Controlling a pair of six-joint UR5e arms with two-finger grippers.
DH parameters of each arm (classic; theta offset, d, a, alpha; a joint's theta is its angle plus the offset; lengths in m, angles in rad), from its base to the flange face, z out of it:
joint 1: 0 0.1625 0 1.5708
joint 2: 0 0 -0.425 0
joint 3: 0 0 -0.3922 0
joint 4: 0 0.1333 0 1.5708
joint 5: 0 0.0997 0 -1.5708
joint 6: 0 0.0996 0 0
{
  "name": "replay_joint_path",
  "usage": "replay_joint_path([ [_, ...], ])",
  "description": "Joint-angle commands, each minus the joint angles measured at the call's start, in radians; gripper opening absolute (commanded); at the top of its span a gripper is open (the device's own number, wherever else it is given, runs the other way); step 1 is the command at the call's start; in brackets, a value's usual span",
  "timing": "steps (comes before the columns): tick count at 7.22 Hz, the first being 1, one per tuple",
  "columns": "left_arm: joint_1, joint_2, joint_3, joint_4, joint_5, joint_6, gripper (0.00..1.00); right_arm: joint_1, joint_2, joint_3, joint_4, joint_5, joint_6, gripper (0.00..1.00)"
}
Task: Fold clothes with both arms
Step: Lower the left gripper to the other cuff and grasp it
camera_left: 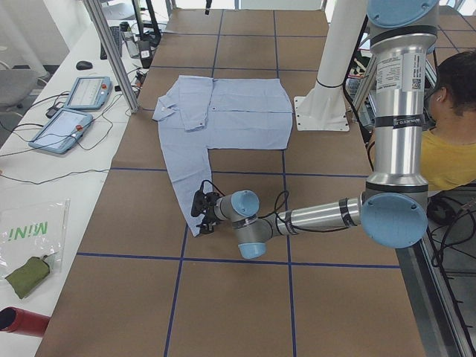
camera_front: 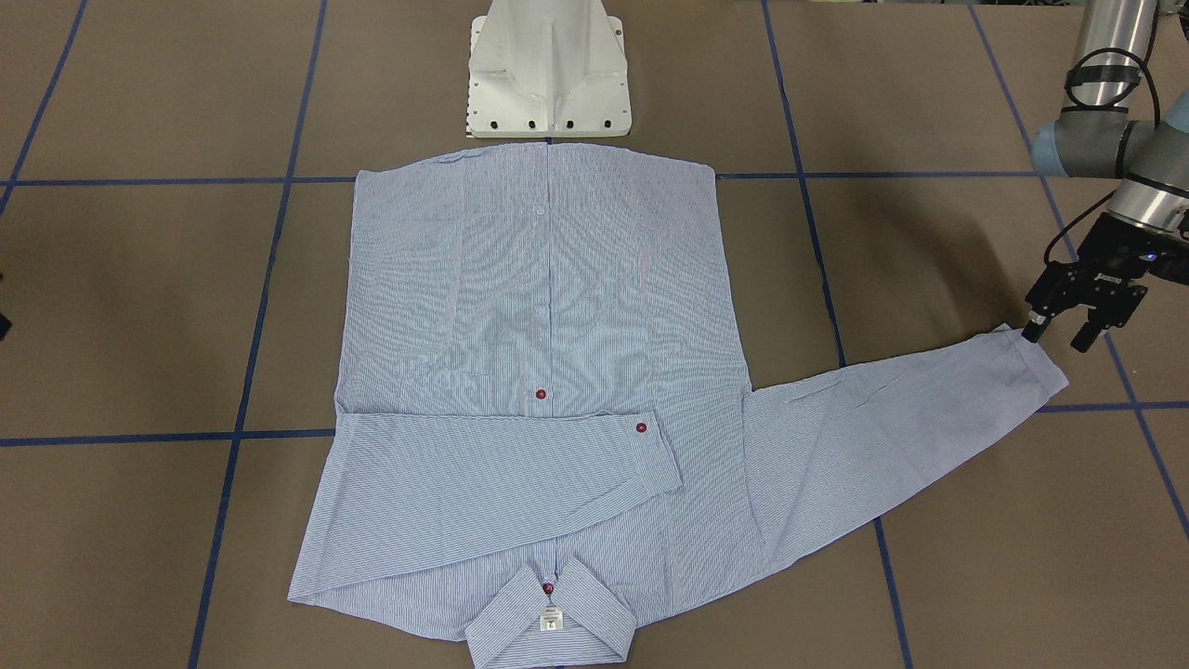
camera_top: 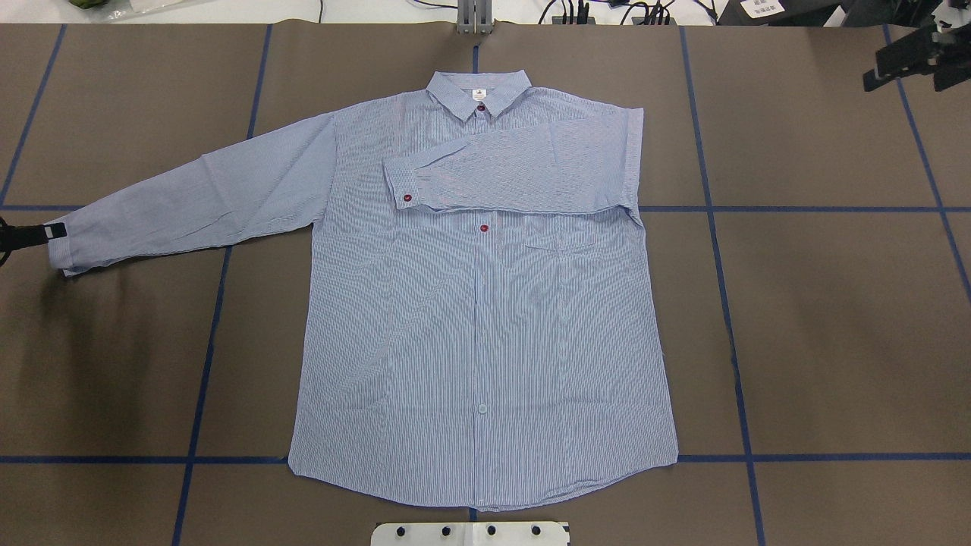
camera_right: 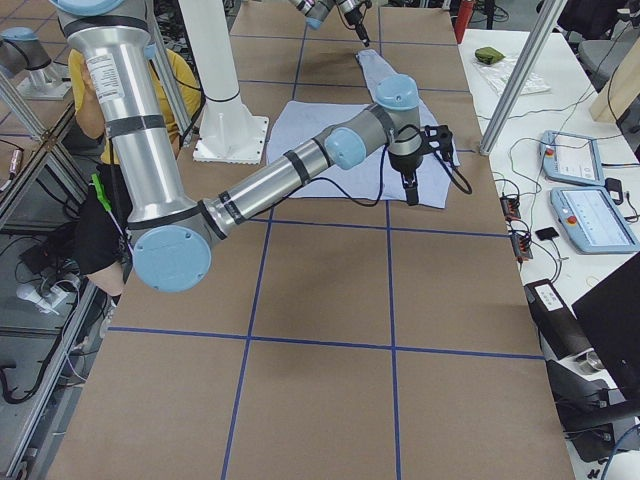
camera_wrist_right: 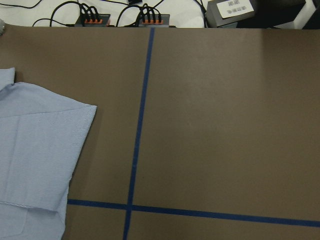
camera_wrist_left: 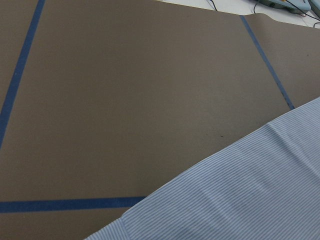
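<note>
Frontally, left tool point(camera_front: 1055, 338) spread at shirt point(camera_front: 539, 307) cuff, overhead catches only its fingertip point(camera_top: 30, 235), right tool point(camera_top: 910, 64) state untellable

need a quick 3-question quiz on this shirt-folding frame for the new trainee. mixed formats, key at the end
1. True or false: both sleeves of the shirt are folded across its front.
2. The left claw is open at which part? A) collar B) cuff of the outstretched sleeve C) bottom hem
3. Fill in: the cuff button of the folded sleeve is dark ___.

Key: 1 false, one sleeve lies outstretched; 2 B; 3 red.
</note>
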Motion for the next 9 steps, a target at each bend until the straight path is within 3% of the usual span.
replay_joint_path([
  [1,0.048,0.000,0.023,-0.030,0.032,-0.088,0.70,0.032,-0.050,0.017,0.006,0.000,-0.023,1.00],
  [3,0.054,0.000,0.023,-0.030,0.032,-0.085,0.68,0.032,-0.047,0.017,0.006,-0.002,-0.023,1.00],
  [4,0.055,0.000,0.023,-0.030,0.032,-0.081,0.62,0.032,-0.048,0.018,0.006,-0.002,-0.023,1.00],
  [7,0.056,0.012,0.023,-0.041,0.032,-0.072,0.00,0.032,-0.047,0.023,0.006,-0.002,-0.011,1.00],
  [9,0.054,0.017,0.019,-0.041,0.029,-0.059,0.00,0.032,-0.045,0.025,0.006,-0.002,-0.007,1.00],
])
